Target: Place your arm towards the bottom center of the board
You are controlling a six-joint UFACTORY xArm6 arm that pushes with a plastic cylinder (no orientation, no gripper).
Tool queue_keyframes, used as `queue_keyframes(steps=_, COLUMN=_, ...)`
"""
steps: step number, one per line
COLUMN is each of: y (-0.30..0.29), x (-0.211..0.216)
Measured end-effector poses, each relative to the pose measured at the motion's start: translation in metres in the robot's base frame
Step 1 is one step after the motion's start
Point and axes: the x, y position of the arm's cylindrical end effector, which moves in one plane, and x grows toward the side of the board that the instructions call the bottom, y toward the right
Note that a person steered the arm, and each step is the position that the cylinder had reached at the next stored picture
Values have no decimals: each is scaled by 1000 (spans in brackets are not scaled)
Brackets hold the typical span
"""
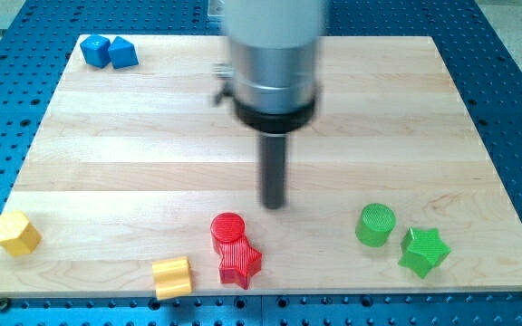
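Observation:
My dark rod comes down from the silver arm body at the view's top centre, and my tip (274, 206) rests on the wooden board (134, 136) a little below its middle. A red cylinder (228, 227) lies just below and left of the tip, apart from it. A red star block (240, 263) touches that cylinder from below. A yellow block (171, 277) lies at the bottom edge, left of the red pair.
A green cylinder (375, 224) and a green star block (423, 251) sit at the bottom right. A yellow hexagonal block (14, 233) is at the bottom left edge. Two blue blocks (109, 51) sit together in the top left corner. Blue perforated table surrounds the board.

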Motion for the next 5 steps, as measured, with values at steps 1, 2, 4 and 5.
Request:
queue_keyframes(steps=1, y=40, x=78)
queue_keyframes(steps=2, y=35, x=96)
queue_keyframes(steps=4, y=8, x=96)
queue_keyframes(steps=5, y=-46, x=97)
